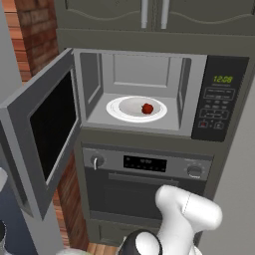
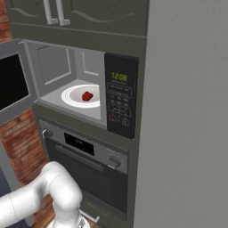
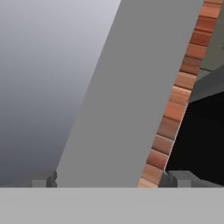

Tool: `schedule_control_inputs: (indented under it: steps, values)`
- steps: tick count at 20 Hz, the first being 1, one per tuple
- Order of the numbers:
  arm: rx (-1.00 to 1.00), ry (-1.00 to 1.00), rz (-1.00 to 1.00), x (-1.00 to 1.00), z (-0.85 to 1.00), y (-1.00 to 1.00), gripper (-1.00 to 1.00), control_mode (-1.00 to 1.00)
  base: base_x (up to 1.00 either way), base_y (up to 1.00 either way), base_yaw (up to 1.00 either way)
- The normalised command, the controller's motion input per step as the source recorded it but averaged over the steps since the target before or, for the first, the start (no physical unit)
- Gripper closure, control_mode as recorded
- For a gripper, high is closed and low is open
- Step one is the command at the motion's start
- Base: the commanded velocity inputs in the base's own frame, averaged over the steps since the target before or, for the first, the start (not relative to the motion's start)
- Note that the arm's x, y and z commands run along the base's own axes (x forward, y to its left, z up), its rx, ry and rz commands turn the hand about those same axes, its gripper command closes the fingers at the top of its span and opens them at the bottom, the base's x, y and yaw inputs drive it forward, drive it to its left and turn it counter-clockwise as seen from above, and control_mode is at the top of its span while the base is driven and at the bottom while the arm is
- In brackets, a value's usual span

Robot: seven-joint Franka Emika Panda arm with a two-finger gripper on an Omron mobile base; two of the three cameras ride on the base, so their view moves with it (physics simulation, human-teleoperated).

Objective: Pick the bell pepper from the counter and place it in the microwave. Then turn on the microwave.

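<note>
From the left, the bell pepper [image 1: 147, 108] sits on the white plate [image 1: 119, 110] inside the microwave [image 1: 142, 64], whose door [image 1: 42, 129] hangs open for loading. From the right, the keypad [image 2: 120, 95] beside it awaits pressing. The gripper [image 3: 109, 179] is spread wide, empty.

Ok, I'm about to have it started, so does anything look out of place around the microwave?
One thing: the silver-grey built-in microwave's dark-glass door hangs wide open to the left, so it cannot run yet. The small glossy red bell pepper sits on the white round plate inside, a little right of centre. Nothing looks spilled or damaged.
</note>
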Motion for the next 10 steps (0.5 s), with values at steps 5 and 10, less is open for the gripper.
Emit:
schedule_control_inputs:
  steps: [5, 10]
  values:
    - [0.0, 0.0, 0.0, 0.51, -0.18, 0.09, -1.0, -1.0, 0.0, 0.0, 0.0]
    - [0.0, 0.0, -0.02, -0.07, 0.0, -0.36, -1.0, -1.0, 0.0, 0.0, 0.0]
